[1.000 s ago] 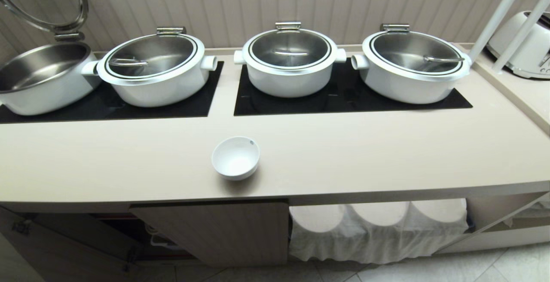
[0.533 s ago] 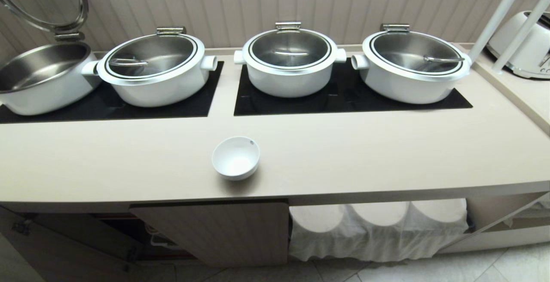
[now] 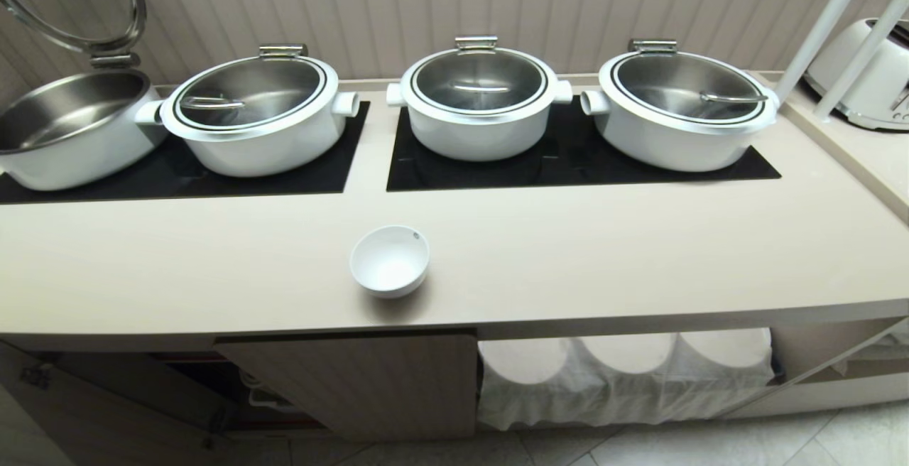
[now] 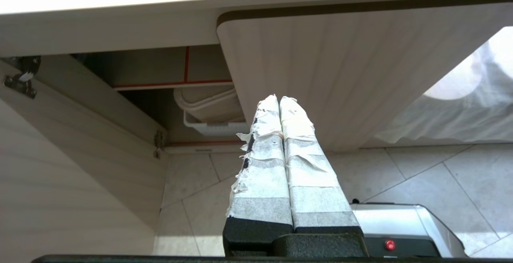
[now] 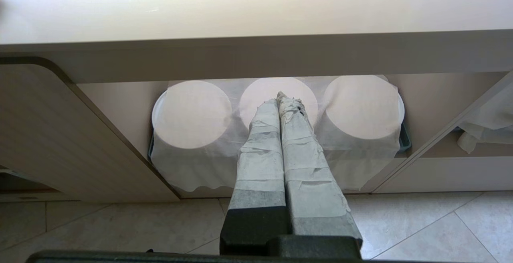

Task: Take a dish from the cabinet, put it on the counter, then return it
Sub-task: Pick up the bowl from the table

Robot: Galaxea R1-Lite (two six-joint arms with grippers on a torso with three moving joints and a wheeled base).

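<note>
Dish [image 3: 389, 261] sits alone on table [image 3: 639, 253], halfway through its trip.
Cabinet [image 4: 160, 94] stands open below; left claw [image 4: 279, 101] and right claw [image 5: 283, 98] closed, empty; return remains.

White bowl [image 3: 389, 261] upright on counter [image 3: 639, 253], near front edge.

Beige counter [image 3: 639, 253]: bowl [image 3: 389, 261], four pots [image 3: 479, 100]
</note>
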